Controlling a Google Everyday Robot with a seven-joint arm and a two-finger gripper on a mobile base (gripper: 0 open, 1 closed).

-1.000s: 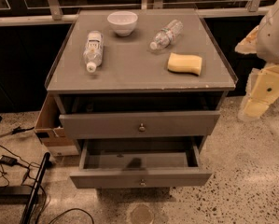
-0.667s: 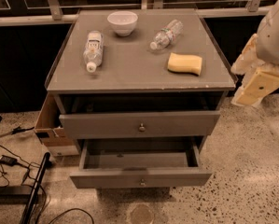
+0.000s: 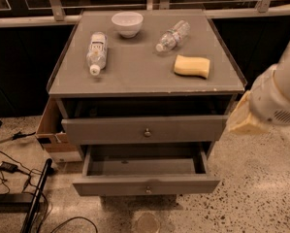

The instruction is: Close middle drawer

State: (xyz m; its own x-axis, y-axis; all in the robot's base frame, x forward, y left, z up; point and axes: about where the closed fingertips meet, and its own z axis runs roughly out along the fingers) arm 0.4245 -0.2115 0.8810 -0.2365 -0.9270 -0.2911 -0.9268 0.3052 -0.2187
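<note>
The middle drawer (image 3: 145,185) is the second grey front from the top, with a small round knob. It is pulled far out, and its inside looks bare. The uppermost drawer (image 3: 144,129) above it stands out a little. The lowest drawer is hidden under the middle one. My gripper (image 3: 240,119) shows as a cream-coloured part on a white arm. It hangs at the right of the cabinet, level with the right end of the uppermost front and above and right of the middle drawer. It touches nothing.
On the grey cabinet top (image 3: 135,72) are a white bowl (image 3: 127,23), two clear bottles lying down (image 3: 96,51) (image 3: 172,35) and a yellow sponge (image 3: 192,66). A cardboard box (image 3: 51,135) stands left of the cabinet. Cables (image 3: 18,178) lie on the floor at the left.
My gripper has moved left and down, closer to the cabinet's right front corner. The drawers and the things on top have not moved.
</note>
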